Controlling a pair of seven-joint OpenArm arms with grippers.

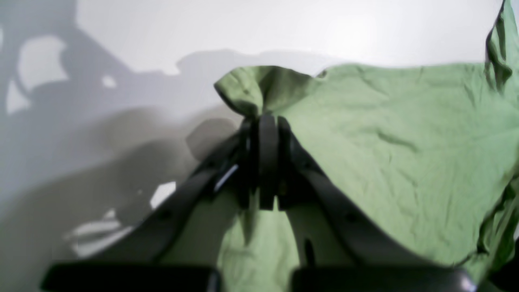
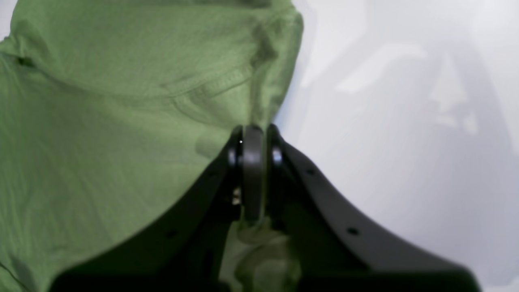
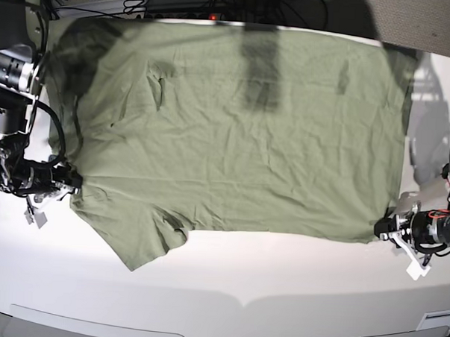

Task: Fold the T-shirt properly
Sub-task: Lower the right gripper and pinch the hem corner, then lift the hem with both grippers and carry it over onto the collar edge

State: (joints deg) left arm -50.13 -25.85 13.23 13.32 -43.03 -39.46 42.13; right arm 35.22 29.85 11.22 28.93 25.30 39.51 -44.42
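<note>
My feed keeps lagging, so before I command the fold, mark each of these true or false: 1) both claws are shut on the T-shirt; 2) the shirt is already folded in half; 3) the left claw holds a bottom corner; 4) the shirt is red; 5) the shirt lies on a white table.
1) True: the left claw and the right claw each pinch fabric of the T-shirt.
2) False: it lies spread out in a single flat layer.
3) True: it grips the hem corner.
4) False: it is plain sage green.
5) True: the table under it is white.
</note>
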